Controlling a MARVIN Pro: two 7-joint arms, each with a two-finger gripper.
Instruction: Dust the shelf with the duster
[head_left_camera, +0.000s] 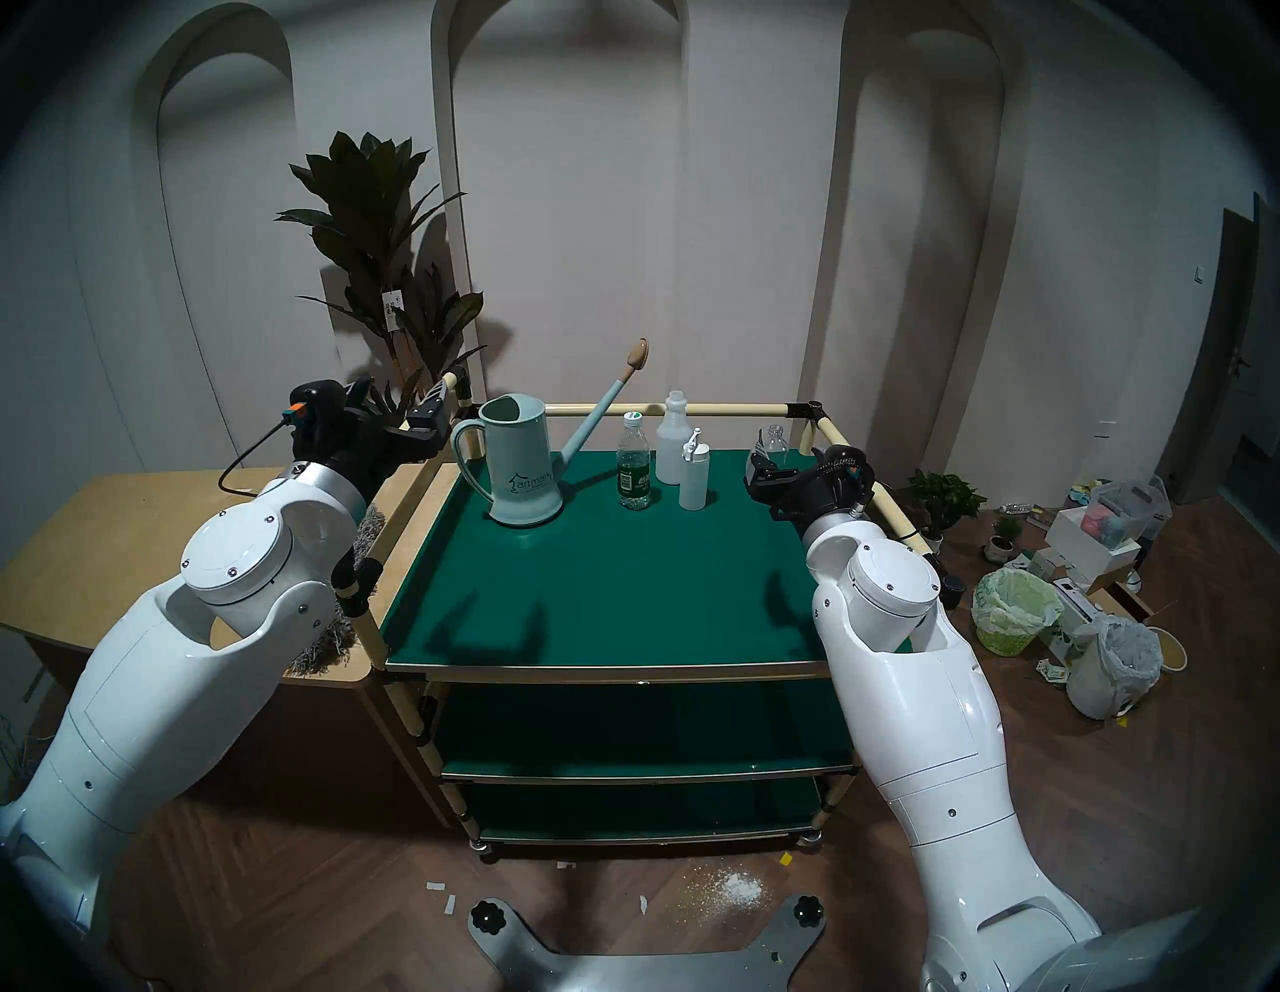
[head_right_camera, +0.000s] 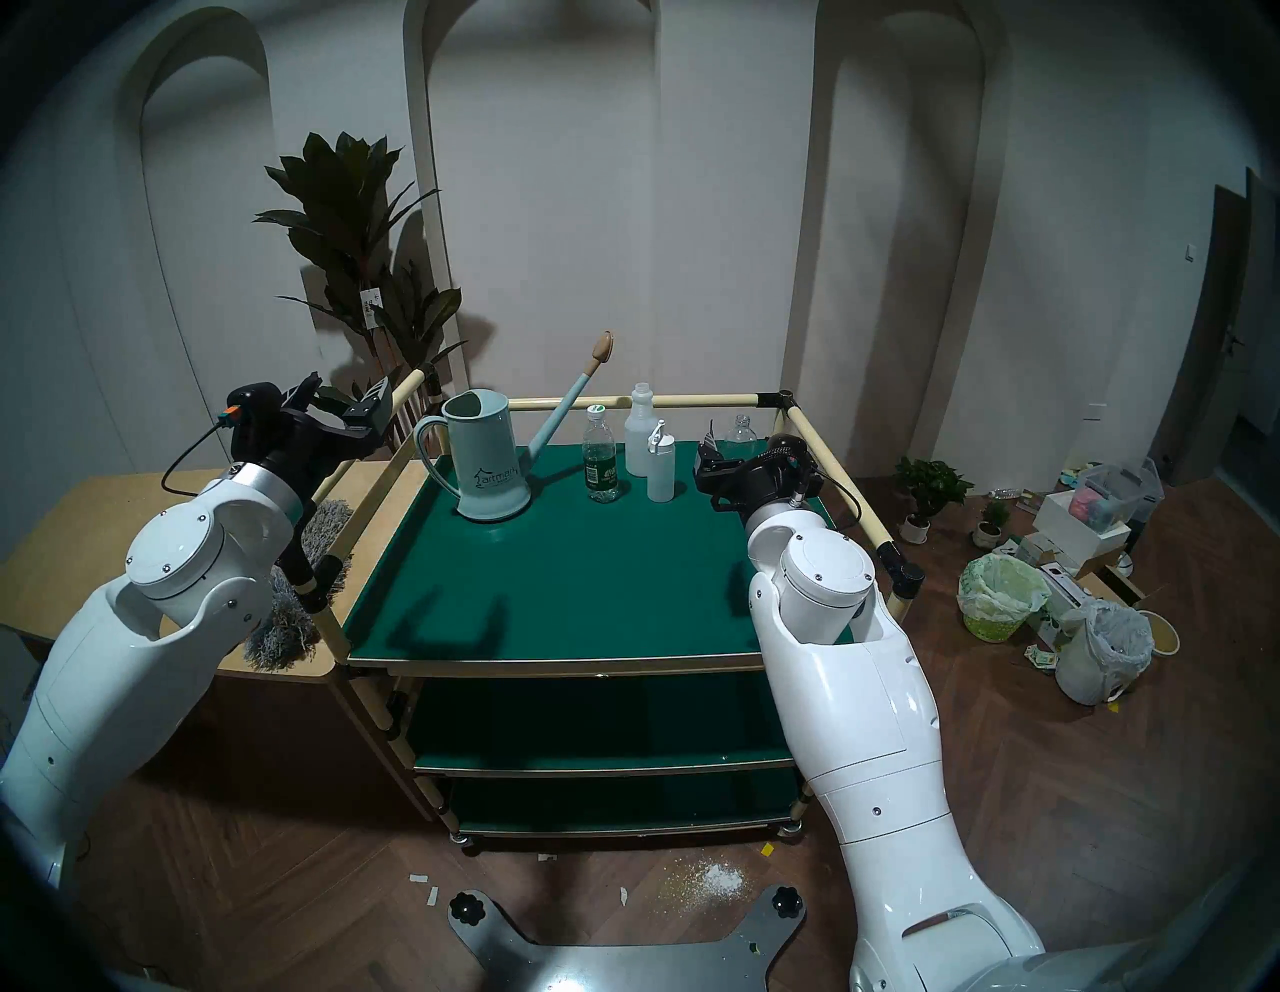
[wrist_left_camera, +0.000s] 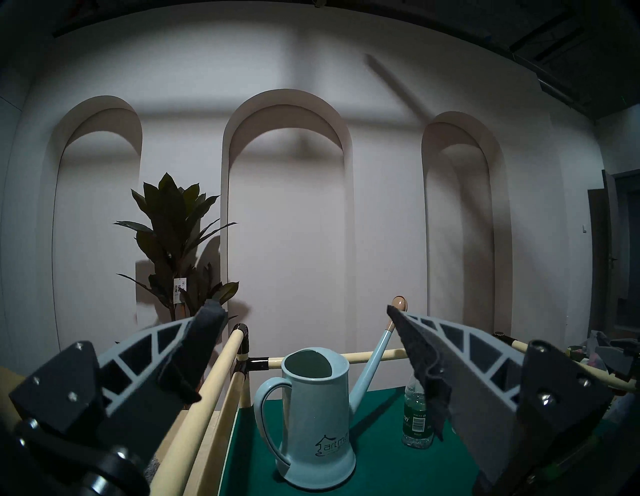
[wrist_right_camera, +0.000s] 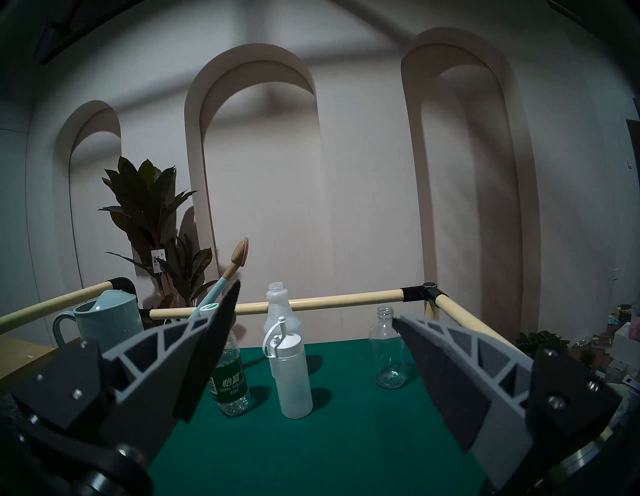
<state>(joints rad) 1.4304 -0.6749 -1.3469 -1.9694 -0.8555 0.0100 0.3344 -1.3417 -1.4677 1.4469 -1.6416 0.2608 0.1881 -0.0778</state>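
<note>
We see the duster (head_right_camera: 305, 596) lying on the tan table (head_right_camera: 83, 547), just left of the shelf (head_right_camera: 554, 575), under our left arm. Our left gripper (wrist_left_camera: 304, 346) hangs above the shelf's left rail, jaws wide and empty; our right gripper (wrist_right_camera: 315, 346) is likewise wide and empty. On the shelf we count one watering can (head_left_camera: 519, 464) and four bottles.

Shelf (head_left_camera: 596, 582) front lies bare; watering can (head_left_camera: 519, 464) and bottles (head_left_camera: 665, 457) crowd the back.
</note>
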